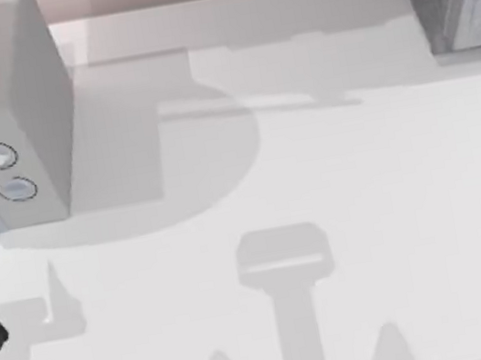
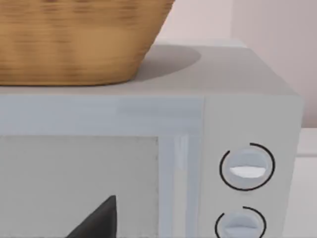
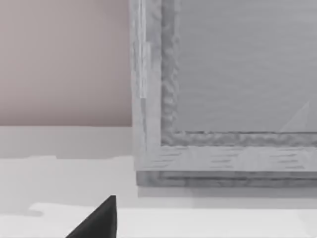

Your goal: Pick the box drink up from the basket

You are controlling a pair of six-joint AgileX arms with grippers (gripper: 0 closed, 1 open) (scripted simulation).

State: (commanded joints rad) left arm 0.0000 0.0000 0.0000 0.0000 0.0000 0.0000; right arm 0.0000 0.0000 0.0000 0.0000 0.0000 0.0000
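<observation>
Approach step, nothing grasped. Wicker basket (image 2: 74, 42) atop microwave (image 2: 237, 99), at 10 o'clock of top view. Box drink unseen, presumably inside basket. Left gripper (image 2: 96, 220) low, facing microwave door; jaw state: cannot tell. Right gripper (image 3: 96, 220) idle near grey cabinet (image 3: 223, 89); cannot tell. Next: raise left arm above basket rim.

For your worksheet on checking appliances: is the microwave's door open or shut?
Shut. In the left wrist view the microwave door lies flush with the panel holding the two knobs, under the basket.
</observation>
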